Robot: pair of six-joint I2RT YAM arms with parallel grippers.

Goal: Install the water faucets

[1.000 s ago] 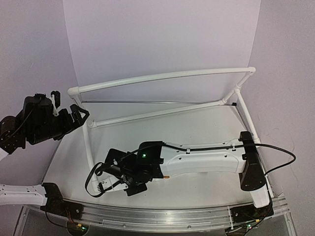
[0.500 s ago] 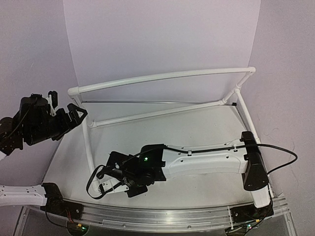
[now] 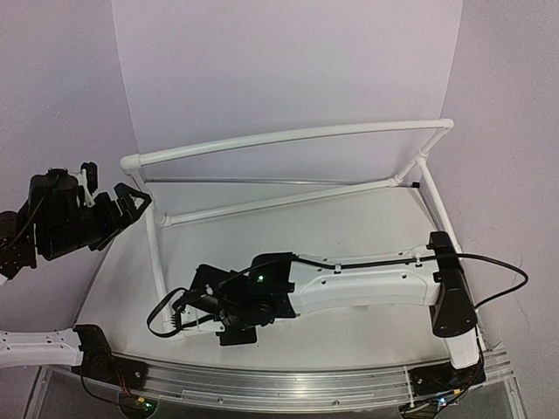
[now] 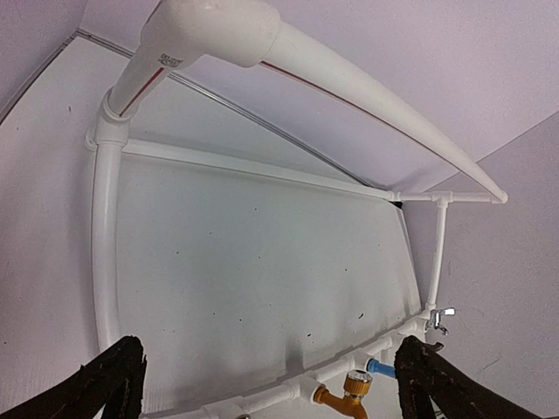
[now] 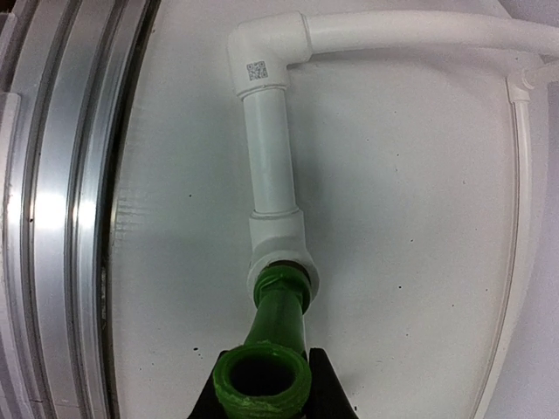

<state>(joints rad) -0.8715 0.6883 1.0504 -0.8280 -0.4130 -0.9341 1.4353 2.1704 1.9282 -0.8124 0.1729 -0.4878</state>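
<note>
In the right wrist view my right gripper (image 5: 262, 388) is shut on the green faucet (image 5: 279, 327). The faucet's threaded end sits in a white fitting (image 5: 278, 249) of the pipe frame (image 5: 266, 157). In the top view that gripper (image 3: 183, 316) is low at the frame's front left, and the faucet is hidden. My left gripper (image 3: 133, 202) is open and empty beside the frame's upper left elbow (image 3: 129, 163). The left wrist view shows the golden-orange faucet (image 4: 349, 397), blue faucet (image 4: 381, 367) and silver faucet (image 4: 439, 319) on the frame's front pipe. I cannot make out the dark grey one.
The white pipe frame (image 3: 288, 135) spans the table, with a tall back rail and a lower rail behind it. An aluminium rail (image 3: 306, 384) runs along the near table edge, close to the left of the green faucet in the right wrist view (image 5: 52, 218). White walls enclose the back and sides.
My right gripper has shifted a little to the left along the front of the frame. My left gripper has drawn slightly back to the left, still open.
</note>
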